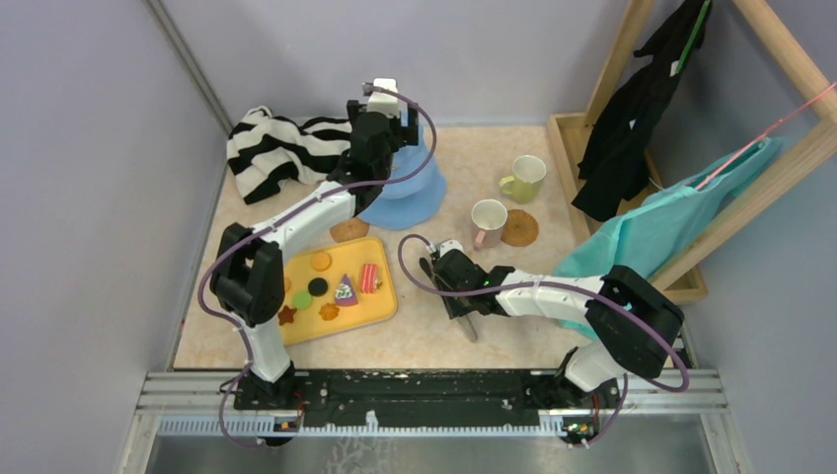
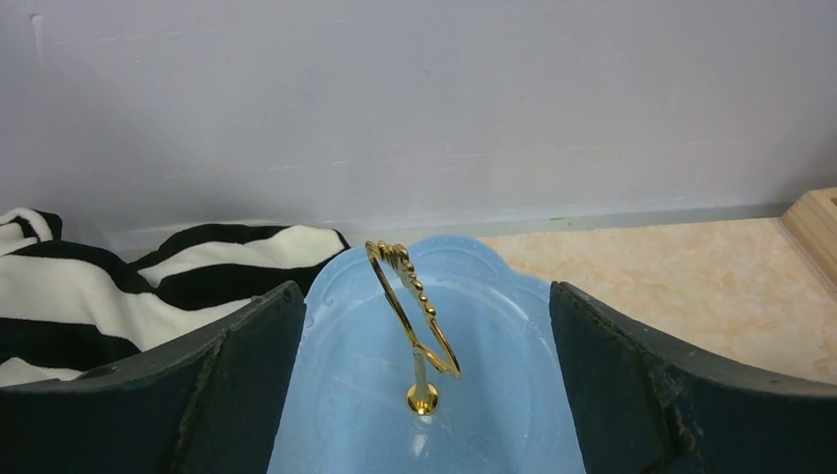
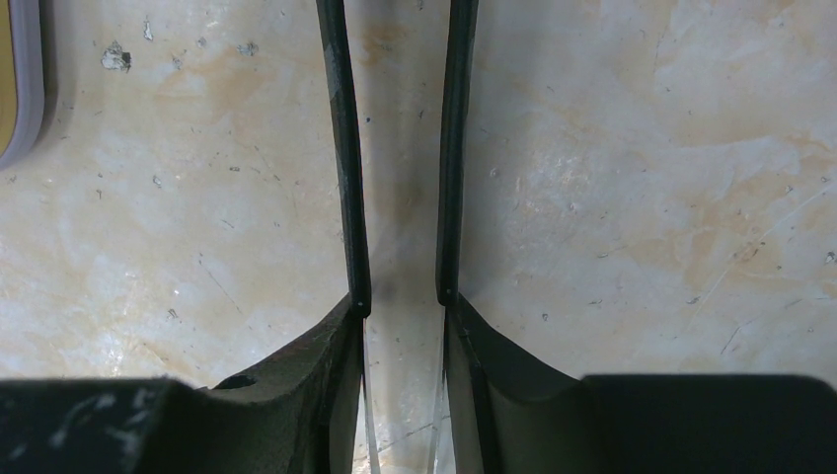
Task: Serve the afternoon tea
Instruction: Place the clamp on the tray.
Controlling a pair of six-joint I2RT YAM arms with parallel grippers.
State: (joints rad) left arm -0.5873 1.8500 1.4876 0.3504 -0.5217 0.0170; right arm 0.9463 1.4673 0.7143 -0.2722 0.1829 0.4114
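Striped cloth (image 1: 268, 148): lay bunched at the back left, just beside the stand.
Yellow tray (image 1: 371, 307): sat near the left arm's base and held all the treats (image 1: 344, 289); none showed on the stand.
Stand (image 1: 410, 202): stood at the back, middle-left, with a cork coaster (image 1: 348, 230) between it and the tray.
Left gripper (image 2: 424, 316): hung over the top tier, its jaws spread wide to either side of the gold handle (image 2: 413, 306), touching and holding nothing.
Step, as judged: loading the tiers. The gripper needed to rise clear of the handle loop before swinging to the tray. Each treat then wanted setting flat on the plate, beside the post.
Right gripper (image 3: 395, 99): hovered over bare table near the middle, its jaws a narrow gap apart around a pair of tongs.
Cups: the pink-handled cup (image 1: 488, 222) touched the second coaster (image 1: 519, 228); the yellow-green cup (image 1: 523, 179) stood behind.
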